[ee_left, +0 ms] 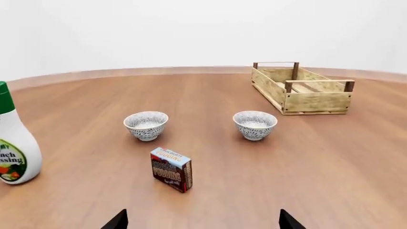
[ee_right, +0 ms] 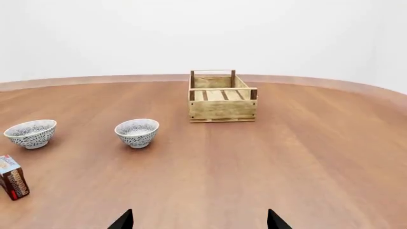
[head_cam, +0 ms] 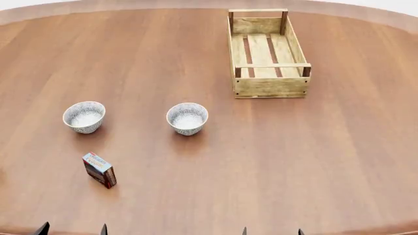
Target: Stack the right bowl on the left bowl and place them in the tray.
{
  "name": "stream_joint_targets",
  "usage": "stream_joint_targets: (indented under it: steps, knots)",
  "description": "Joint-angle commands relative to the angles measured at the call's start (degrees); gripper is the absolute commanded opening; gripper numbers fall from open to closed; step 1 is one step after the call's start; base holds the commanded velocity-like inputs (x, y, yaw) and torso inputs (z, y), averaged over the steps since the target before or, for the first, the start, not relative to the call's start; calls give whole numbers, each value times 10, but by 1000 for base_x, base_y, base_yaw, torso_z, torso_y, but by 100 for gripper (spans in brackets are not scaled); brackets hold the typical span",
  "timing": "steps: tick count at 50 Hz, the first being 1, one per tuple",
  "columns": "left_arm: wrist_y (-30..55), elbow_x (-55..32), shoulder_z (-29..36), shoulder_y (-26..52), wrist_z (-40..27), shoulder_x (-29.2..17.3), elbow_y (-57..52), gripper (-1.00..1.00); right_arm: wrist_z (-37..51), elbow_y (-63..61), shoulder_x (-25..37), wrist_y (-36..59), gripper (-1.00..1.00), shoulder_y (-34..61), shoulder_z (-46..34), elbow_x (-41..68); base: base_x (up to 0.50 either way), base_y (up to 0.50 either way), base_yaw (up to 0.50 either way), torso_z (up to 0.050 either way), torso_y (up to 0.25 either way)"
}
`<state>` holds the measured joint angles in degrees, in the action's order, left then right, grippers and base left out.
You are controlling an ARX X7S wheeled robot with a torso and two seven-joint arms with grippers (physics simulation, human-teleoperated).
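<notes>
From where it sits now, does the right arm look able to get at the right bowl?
Probably yes. The right gripper is open, and only bare table lies between it and the right bowl. The small box stands off to the left, out of that path.

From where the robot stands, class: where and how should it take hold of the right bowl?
Probably by the rim of the right bowl, from above, one finger inside, one outside. It stands upright, open and empty, with rounded sides that would likely slip. The right gripper is nearest.
</notes>
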<state>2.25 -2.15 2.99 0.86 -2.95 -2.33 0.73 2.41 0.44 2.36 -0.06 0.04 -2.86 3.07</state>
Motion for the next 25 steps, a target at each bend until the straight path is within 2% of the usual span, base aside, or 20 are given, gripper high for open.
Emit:
stream_joint_targets:
  steps: [1, 11, 25]
  knots:
    - [10, -2, -3, 0, -1, 1, -7, 100, -1, 0, 0, -1, 100, 0, 0, 0, 0, 0, 0, 0, 0]
    - [14, -23, 8, 2, -8, -9, -7, 100, 11, 0, 10, -2, 100, 0, -13, 10, 0, 0, 0, 2, 0]
    - [22, -37, 20, 3, -18, -20, -14, 100, 22, -2, 21, -2, 100, 0, -25, 23, 0, 0, 0, 49, 0]
